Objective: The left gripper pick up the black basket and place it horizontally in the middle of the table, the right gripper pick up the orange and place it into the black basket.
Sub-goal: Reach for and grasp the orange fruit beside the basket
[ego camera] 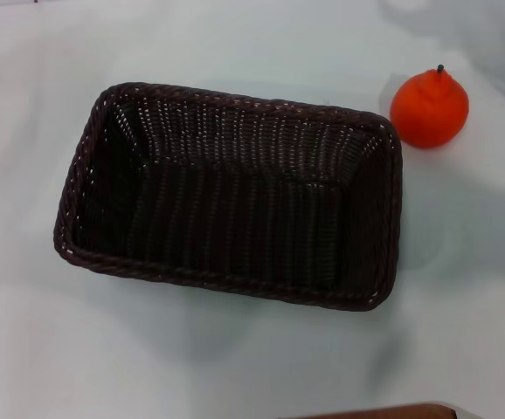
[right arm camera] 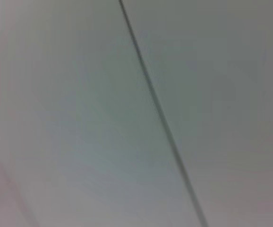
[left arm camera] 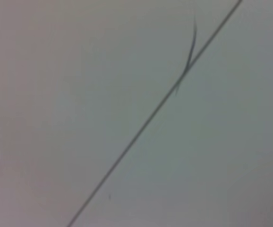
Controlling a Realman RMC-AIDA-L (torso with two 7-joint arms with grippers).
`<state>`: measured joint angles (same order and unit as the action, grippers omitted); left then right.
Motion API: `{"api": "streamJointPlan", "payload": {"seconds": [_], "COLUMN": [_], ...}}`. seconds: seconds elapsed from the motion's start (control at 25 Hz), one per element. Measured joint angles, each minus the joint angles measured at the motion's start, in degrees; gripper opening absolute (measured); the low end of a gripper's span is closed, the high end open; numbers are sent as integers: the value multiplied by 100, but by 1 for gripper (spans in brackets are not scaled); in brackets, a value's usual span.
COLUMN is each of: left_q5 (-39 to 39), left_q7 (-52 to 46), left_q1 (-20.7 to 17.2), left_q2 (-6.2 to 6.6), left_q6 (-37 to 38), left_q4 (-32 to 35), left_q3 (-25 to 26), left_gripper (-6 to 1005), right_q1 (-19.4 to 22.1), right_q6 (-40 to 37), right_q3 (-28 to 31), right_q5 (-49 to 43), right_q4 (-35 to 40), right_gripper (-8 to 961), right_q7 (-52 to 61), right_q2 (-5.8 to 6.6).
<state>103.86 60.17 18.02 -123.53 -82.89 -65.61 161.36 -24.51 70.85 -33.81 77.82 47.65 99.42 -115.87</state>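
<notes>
A: Head view first. Black basket point(ego camera: 235, 196) roughly mid-table, long side running left to right, slightly skewed, near-right corner lower. Empty inside.

B: Orange point(ego camera: 429, 108)?

A: On the table point(ego camera: 252, 367), off the basket's far-right corner, just beside the rim but apart from it. Upright, stem up. Not in the basket.

B: Grippers?

A: Neither visible anywhere. Left gripper, right gripper: both out of head view. Wrist views showing only a pale plain surface crossed by a thin dark line point(left arm camera: 141, 127), same kind of line point(right arm camera: 160, 113) on the right wrist. No fingers, no basket, no fruit in either. Open or closed: can't tell, not shown at all.

B: So parked?

A: Probably held off to the sides or up, away from the work. Judgement only.

B: Progress?

A: Basket lying about where the task wants it, near centre and close to horizontal. Could count as placed, or simply as the starting layout; impossible to say from this alone. Slight tilt may need squaring. Orange step clearly not done.

B: Left to do?

A: Possibly a basket tidy-up by the left. Then right-side reach to the fruit, grasp, lift over the rim, drop in. Round fruit, may roll if nudged; approach from above likely safer.
</notes>
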Motion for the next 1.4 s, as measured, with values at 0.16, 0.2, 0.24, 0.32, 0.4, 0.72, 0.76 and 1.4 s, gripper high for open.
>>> {"api": "streamJointPlan", "payload": {"seconds": [0.16,0.2,0.24,0.32,0.4,0.72,0.76,1.4], "left_q5": [-692,-763,-786,-810,-813,-820,-820,-854], "left_q7": [793,882,910,966,1049,1053,1049,1074], "left_q1": [-187,-195,-195,-172,-139,-26,-20,35], "left_q2": [-4,-1,7,33,61,82,82,106], "left_q6": [185,255,309,377,395,453,457,555], "left_q4": [609,752,854,1039,1178,1237,1239,1466], "left_q3": [14,21,37,66,82,89,88,89], "left_gripper": [910,909,909,909,909,908,908,904], "right_q1": [-207,-207,-299,-474,-597,-843,-854,-892], "right_q6": [781,781,1062,1470,1576,1314,1315,1132], "right_q3": [-24,-24,-55,-142,-251,-373,-375,-620], "right_q5": [-1472,-1472,-1862,-2526,-2909,-3843,-3887,-4718], "right_q4": [653,653,811,979,1014,1052,1080,1651], "right_gripper": [863,863,863,862,862,859,859,854], "right_q7": [1790,1790,2117,2534,2710,3034,3069,3894], "right_q2": [189,189,202,149,46,-258,-271,-337]}}
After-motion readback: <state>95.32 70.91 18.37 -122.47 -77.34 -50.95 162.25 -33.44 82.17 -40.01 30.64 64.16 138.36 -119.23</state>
